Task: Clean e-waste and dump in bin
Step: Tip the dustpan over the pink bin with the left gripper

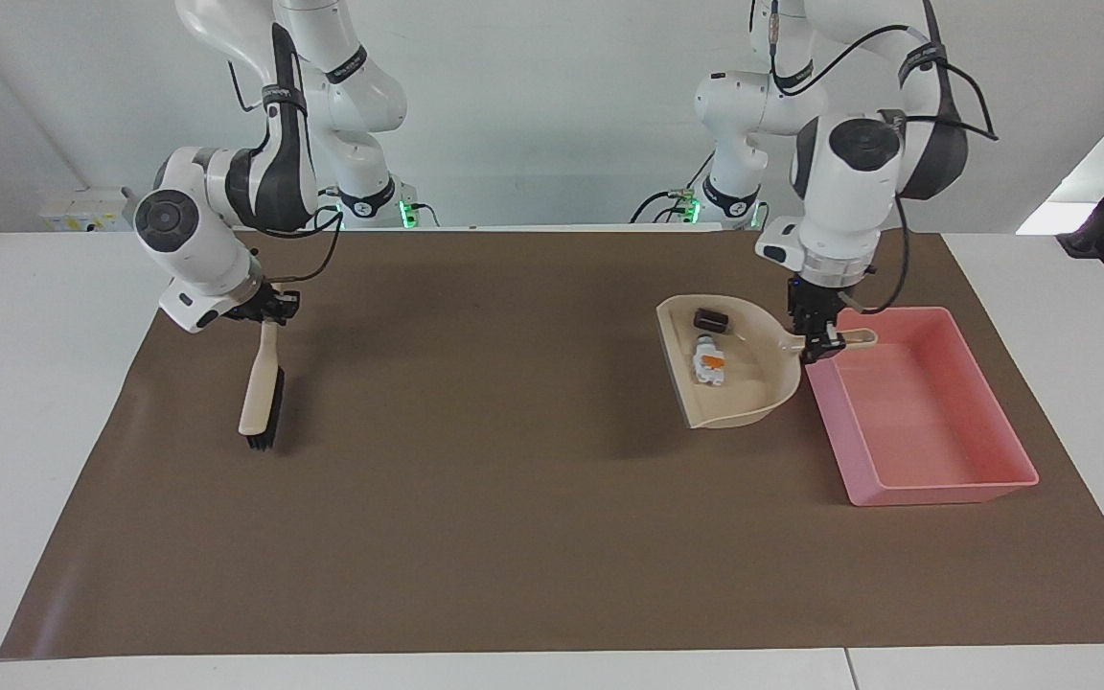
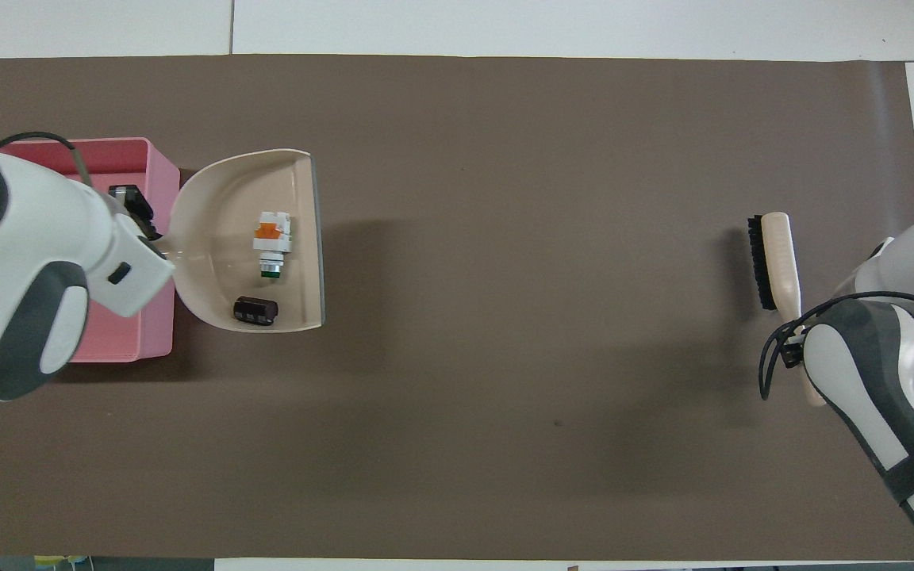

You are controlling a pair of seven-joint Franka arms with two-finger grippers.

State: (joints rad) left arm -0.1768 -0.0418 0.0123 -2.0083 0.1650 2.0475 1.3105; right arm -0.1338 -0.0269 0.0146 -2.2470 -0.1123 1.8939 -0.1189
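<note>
1. Facing view: left gripper (image 1: 821, 337) is holding the dustpan (image 1: 739, 383) by its handle, jaws clamped fully on it, pan raised off the desk just beside the bin (image 1: 916, 407), handle end already over the bin's rim.
2. Both e-waste bits are riding in the pan: white-grey block (image 1: 710, 363) w/ orange mark mid-pan, dark chip (image 1: 710, 319) nearer the robots than the block. Bin looks empty, so dump not yet done.
3. Right gripper (image 1: 264, 309) is waiting well apart from the bin, toward the right arm's end, jaws closed on the brush (image 1: 262, 388) handle, bristle end hanging low by the brown mat (image 1: 475, 537); can't tell if it's touching.
4. Overhead view: dustpan (image 2: 247, 242) is showing beside the bin (image 2: 157, 162), its open lip facing away from the bin; block (image 2: 273, 242) & chip (image 2: 255, 310) sitting inside, chip near the pan's side wall.
5. Left gripper (image 2: 130, 208) is over the bin here; brush (image 2: 773, 258) & right gripper (image 2: 796, 337), mostly hidden by the arm, are staying out of the way.
6. To do it well, my read: keep pan level while carrying so bits aren't sliding toward the open lip.
7. Bring the whole pan over the bin interior before tipping, since the lip is pointing away from the bin.
8. Tip slowly, lip low inside the walls; light parts may bounce out of the shallow bin.
</note>
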